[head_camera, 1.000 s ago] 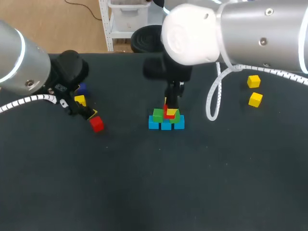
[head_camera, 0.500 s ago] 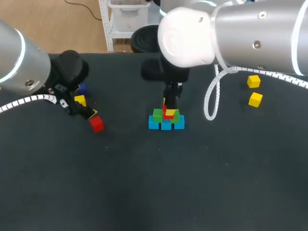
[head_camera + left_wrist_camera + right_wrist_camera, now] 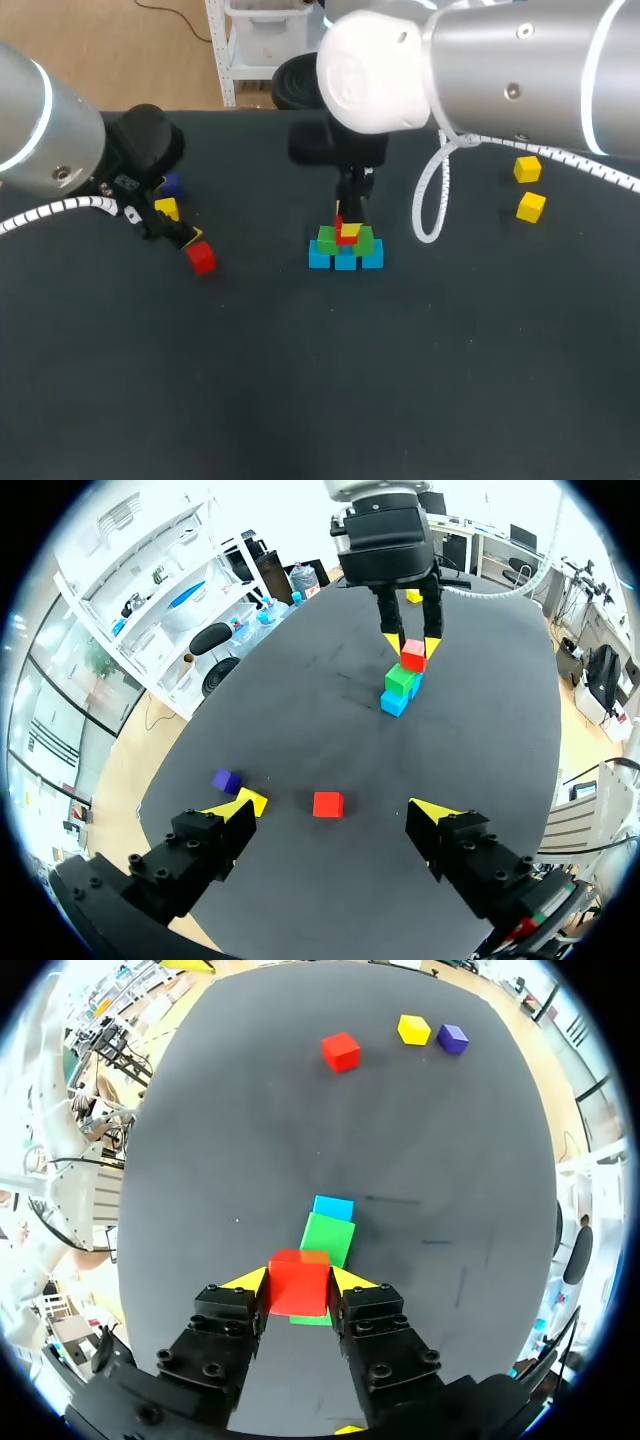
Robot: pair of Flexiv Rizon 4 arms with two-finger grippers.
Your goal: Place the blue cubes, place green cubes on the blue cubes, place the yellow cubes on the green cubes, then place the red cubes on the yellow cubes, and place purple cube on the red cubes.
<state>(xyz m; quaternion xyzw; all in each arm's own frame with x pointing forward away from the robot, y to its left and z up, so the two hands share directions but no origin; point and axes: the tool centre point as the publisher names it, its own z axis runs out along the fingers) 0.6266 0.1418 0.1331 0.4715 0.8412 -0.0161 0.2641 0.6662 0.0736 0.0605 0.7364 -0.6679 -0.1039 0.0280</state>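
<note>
Over the stack (image 3: 345,250), my right arm (image 3: 500,70) has drifted sideways, the right tool (image 3: 300,1282) clamped on a red cube (image 3: 413,656). That cube is still held over the green cubes (image 3: 351,231) beneath the tool. Meanwhile the left tool (image 3: 335,810) gapes open behind a spare red cube (image 3: 201,259).

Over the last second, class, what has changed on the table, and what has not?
The right arm has drifted slightly left, the right gripper staying shut on a red cube over the stack. The left gripper, the loose red cube and the yellow cubes kept their places.
</note>
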